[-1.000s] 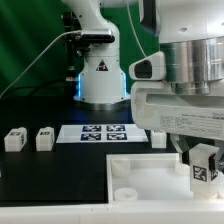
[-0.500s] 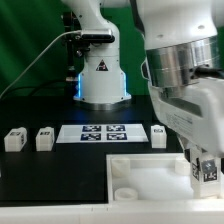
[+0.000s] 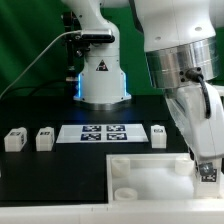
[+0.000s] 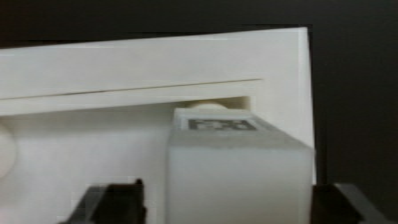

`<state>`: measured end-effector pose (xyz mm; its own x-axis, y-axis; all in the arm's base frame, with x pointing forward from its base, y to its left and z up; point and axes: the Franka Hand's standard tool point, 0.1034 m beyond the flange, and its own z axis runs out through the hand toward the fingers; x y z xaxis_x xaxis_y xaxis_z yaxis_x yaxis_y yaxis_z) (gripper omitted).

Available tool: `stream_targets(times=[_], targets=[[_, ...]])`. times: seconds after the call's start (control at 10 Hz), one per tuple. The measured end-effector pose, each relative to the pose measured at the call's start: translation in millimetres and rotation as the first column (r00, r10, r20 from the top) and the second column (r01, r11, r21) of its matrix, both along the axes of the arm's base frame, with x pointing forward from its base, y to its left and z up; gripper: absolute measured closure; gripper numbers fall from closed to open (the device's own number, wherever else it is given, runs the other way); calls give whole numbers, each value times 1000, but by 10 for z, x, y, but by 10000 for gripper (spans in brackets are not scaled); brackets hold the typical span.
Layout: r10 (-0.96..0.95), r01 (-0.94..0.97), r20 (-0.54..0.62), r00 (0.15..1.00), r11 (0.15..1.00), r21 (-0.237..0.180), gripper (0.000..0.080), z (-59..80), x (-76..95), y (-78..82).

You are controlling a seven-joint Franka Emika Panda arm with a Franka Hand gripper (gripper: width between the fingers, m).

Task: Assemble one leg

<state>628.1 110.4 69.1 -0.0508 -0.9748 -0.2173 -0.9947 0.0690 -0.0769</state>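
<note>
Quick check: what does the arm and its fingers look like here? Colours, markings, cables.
Arm: glossy white rounded shells, a silver-grey band at the wrist. Base white, with a black triangle label, blue glow beside it and a black cable running off. Fingers dark, squared.

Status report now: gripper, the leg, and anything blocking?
Gripper shut on the leg, low over the white top's corner at the exterior view's right. Three spare legs beside the marker board, apart. No blocker visible.

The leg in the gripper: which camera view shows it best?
The wrist view shows the leg best: it fills the picture between the fingers, its marker tag facing the camera, above the white top. In the exterior view the leg is small and half covered by the gripper.
</note>
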Motion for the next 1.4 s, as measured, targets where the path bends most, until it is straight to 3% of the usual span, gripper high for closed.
stream_targets(times=[0.1,0.2,0.4,0.5,0.7,0.9,1.1,1.2,1.3,1.4], targets=[[104,-104,17,994,995,-13,233,-3,-16,60],[256,-255,40,966,966,-41,163,-4,-29,120],[544,-534,56,838,836,-125,153,0,-52,250],[590,-579,62,805,804,-132,153,-5,-49,226],[753,-736,71,654,655,-171,150,-9,-45,197],[889,-862,62,455,456,-221,150,11,-11,135],[977,-936,16,214,210,-284,150,48,29,207],[985,-939,15,174,171,-299,150,48,49,201],[977,-933,22,213,210,-293,150,41,46,201],[977,-933,21,212,209,-293,269,40,46,200]])
